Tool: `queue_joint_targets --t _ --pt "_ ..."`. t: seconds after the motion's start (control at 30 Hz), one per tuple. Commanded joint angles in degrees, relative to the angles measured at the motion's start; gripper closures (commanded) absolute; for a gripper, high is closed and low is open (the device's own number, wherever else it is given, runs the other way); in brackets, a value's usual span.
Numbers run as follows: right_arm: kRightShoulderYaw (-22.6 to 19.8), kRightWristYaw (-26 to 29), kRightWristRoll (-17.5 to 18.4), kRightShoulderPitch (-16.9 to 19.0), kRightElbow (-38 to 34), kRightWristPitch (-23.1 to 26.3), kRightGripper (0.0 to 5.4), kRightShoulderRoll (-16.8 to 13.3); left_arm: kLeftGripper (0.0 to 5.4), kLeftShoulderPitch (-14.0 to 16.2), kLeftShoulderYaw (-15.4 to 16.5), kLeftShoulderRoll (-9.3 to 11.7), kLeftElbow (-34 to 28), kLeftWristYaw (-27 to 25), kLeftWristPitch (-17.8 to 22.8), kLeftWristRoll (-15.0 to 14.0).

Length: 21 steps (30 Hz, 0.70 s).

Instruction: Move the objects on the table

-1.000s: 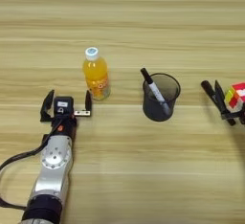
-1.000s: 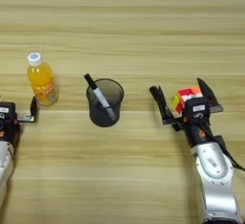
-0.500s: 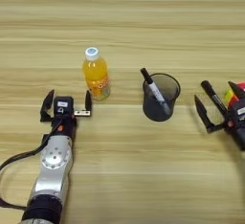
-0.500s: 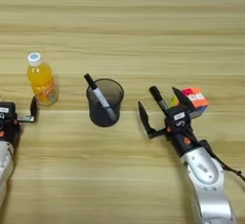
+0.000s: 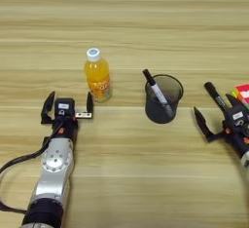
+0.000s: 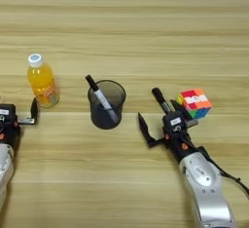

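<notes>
The orange-juice bottle (image 5: pixel 97 73) stands upright left of centre. My left gripper (image 5: pixel 68 107) is open just in front of it and to its left, with its right finger close to the bottle's base. The black mesh pen cup (image 5: pixel 163 98) stands in the middle with one marker (image 5: pixel 154 88) leaning in it. A second black marker (image 6: pixel 160 100) lies on the table. My right gripper (image 6: pixel 160 116) is open, its fingers on either side of that marker's near end. The puzzle cube (image 6: pixel 194 103) sits on the table just right of that gripper, free of it.
The light-wood table (image 5: pixel 124 22) stretches wide behind the objects and between the two arms. A black cable (image 5: pixel 19 161) runs off the left forearm toward the left edge.
My right gripper has drawn back from around the cube, leftward and toward me, and now straddles the lying marker. The cube, the bottle, the cup and the left arm have stayed put.
</notes>
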Motion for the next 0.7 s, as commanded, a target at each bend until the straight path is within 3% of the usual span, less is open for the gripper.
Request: queue_joint_targets --t 0.03,0.4,0.7 --pt "-0.51 -0.18 0.07 -0.91 0.81 0.67 0.03 -0.14 0.0 0.27 -0.3 -0.16 -0.66 0.1 0.19 0.27" --pt "-1.0 0.29 1.72 -2.66 4.68 1.97 0.03 0.17 0.0 -0.03 -0.37 -0.24 -0.27 0.06 0.2 0.29" --pt "-3.2 0.53 5.33 -3.63 5.99 6.53 0.03 1.08 0.0 -0.01 -0.48 -0.28 -0.38 -0.04 0.25 0.32"
